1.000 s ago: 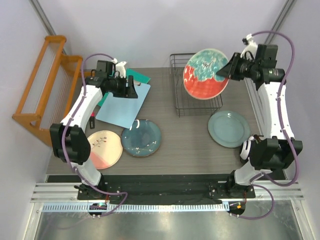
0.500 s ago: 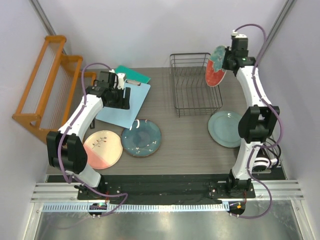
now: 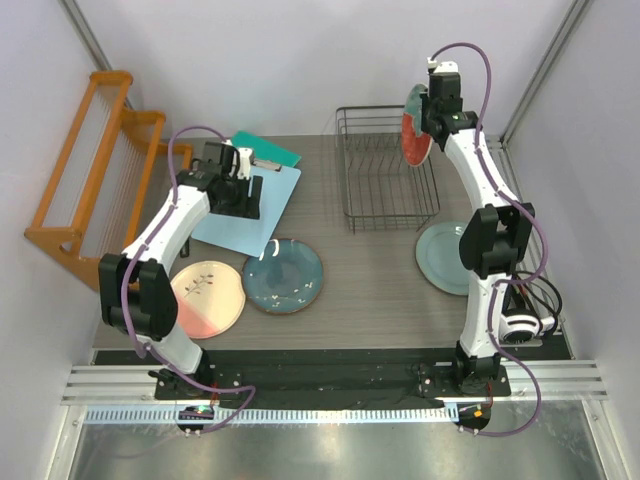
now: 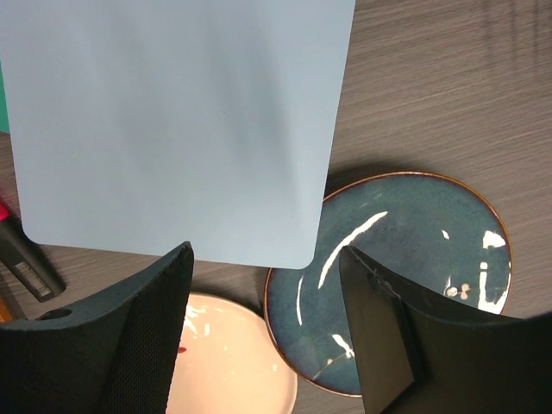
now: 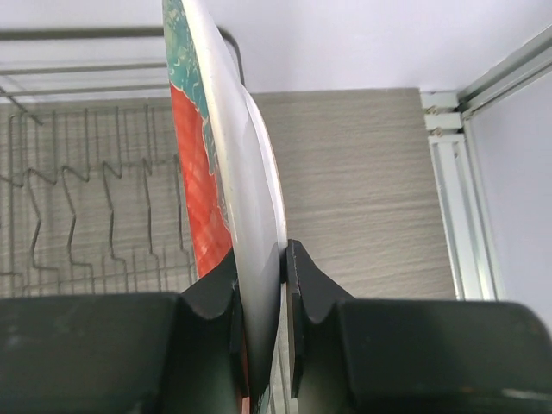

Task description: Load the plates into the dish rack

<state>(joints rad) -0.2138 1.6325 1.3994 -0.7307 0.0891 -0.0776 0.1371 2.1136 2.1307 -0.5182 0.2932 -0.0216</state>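
My right gripper (image 3: 432, 118) is shut on the rim of the red-and-teal floral plate (image 3: 415, 125), holding it on edge above the right end of the dark wire dish rack (image 3: 385, 170). In the right wrist view the plate (image 5: 220, 164) stands upright between my fingers (image 5: 297, 285), with the rack's dividers (image 5: 86, 198) to its left. My left gripper (image 3: 245, 190) is open and empty above the light blue clipboard. The dark teal plate (image 3: 283, 275), the pink-and-cream plate (image 3: 207, 298) and the pale grey-green plate (image 3: 450, 257) lie flat on the table. The left wrist view shows the teal plate (image 4: 397, 259) and the pink plate (image 4: 233, 362).
A light blue clipboard (image 3: 250, 215) lies over a teal pad at the back left, its corner over the teal plate's rim (image 4: 172, 129). An orange wooden tiered rack (image 3: 85, 165) stands at the far left. A dark marker (image 4: 26, 259) lies beside the clipboard.
My right arm has swung the floral plate from flat-facing to edge-on and carried it back and left, over the rack's right end. My left gripper has shifted only slightly.
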